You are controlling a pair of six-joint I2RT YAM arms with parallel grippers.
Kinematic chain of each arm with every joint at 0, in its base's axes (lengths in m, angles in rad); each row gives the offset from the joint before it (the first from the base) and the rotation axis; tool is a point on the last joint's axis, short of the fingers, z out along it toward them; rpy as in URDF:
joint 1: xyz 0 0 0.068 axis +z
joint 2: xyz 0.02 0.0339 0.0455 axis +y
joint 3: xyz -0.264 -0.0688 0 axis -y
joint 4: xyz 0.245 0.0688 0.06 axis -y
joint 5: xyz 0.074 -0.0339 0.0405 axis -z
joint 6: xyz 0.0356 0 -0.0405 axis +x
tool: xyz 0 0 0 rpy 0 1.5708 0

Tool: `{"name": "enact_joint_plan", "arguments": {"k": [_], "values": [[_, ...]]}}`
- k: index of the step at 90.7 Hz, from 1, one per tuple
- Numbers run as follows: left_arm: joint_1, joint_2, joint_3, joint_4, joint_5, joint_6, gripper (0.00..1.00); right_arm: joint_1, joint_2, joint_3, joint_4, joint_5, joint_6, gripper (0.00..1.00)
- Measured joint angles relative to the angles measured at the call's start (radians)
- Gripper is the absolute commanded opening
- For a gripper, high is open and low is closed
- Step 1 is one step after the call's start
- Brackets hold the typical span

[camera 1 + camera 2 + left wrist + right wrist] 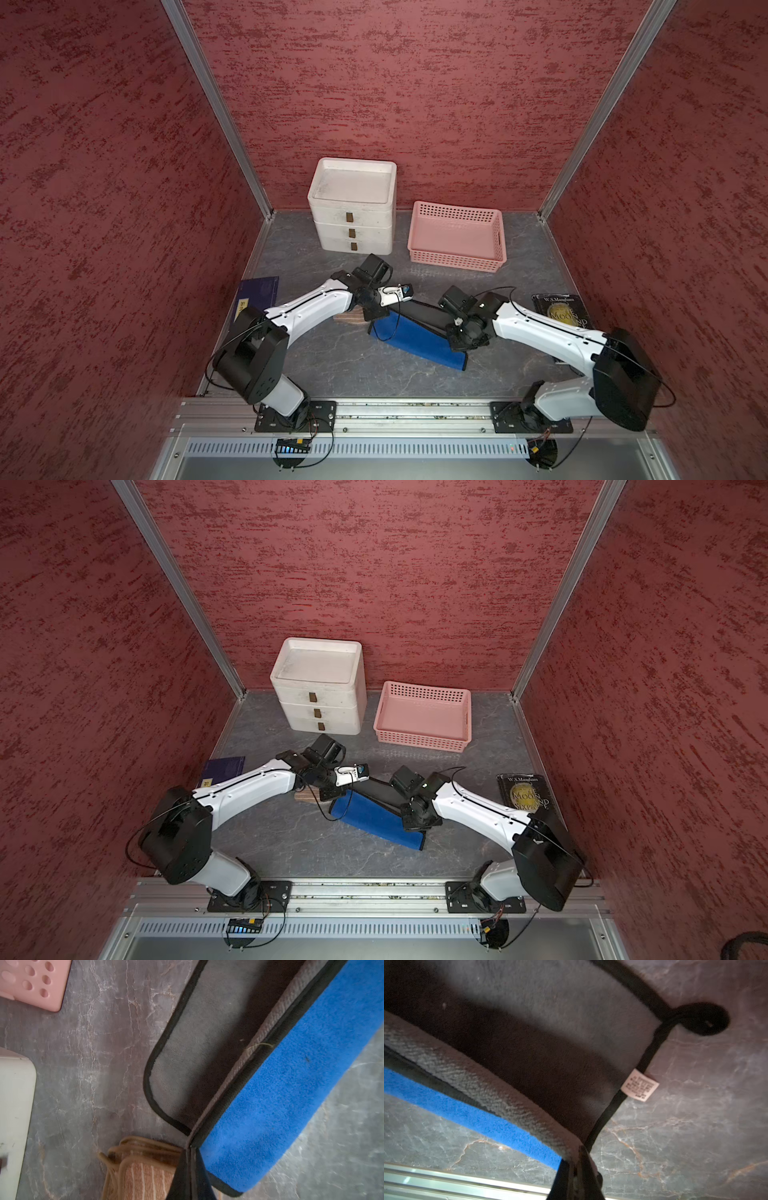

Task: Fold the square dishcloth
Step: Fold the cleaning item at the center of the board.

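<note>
Grip is seen on both sides: left gripper (190, 1152) is pinched shut on one black-trimmed corner of the dishcloth (270, 1105), and right gripper (580, 1153) is clamped on the next corner. That edge is held raised, blue face outward, over the grey half lying mid-surface (332, 374) between the arms. First fold is judged roughly half done: the held edge is not yet laid on the far edge, and release is left, perhaps a second fold. Print on the care label (640, 1085) is too small to be read. "W.S. Maugham" and "Moon" can be read on the book (561, 311). A striped cloth (143, 1178) lies folded just beside.
</note>
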Motion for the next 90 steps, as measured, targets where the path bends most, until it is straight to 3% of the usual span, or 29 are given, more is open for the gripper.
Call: {"name": "enact_joint_plan", "arguments": {"k": [22,25,28,32,36,42,48,55,67,78,90], "values": [[0.017,0.123,0.024,0.132,-0.021,0.007,0.00,-0.105,0.056,0.011,0.056,-0.002,-0.068,0.01],[0.018,0.138,0.025,0.152,-0.028,0.008,0.00,-0.111,0.073,0.017,0.062,0.000,-0.075,0.07],[0.018,0.153,0.026,0.172,-0.035,0.008,0.00,-0.119,0.091,0.022,0.070,0.002,-0.082,0.21],[0.020,0.171,0.027,0.194,-0.042,0.008,0.10,-0.128,0.108,0.025,0.077,0.006,-0.089,0.42],[0.023,0.186,0.029,0.214,-0.055,0.013,0.26,-0.141,0.116,0.027,0.076,0.021,-0.095,0.55],[0.030,0.198,0.029,0.242,-0.078,0.013,0.43,-0.163,0.118,0.029,0.072,0.056,-0.097,0.67],[0.037,0.199,0.029,0.275,-0.099,0.008,0.57,-0.181,0.115,0.037,0.064,0.117,-0.094,0.70],[0.046,0.188,0.027,0.318,-0.111,0.004,0.69,-0.188,0.096,0.044,0.060,0.188,-0.081,0.69],[0.052,0.117,0.017,0.338,-0.115,0.000,0.71,-0.190,-0.002,0.045,0.075,0.216,-0.076,0.55],[0.044,0.030,0.016,0.307,-0.094,0.000,0.70,-0.184,-0.045,0.045,0.143,0.080,-0.091,0.39],[0.016,-0.042,-0.032,0.251,-0.051,0.000,0.69,-0.179,0.042,0.045,0.227,-0.077,-0.113,0.19]]}}
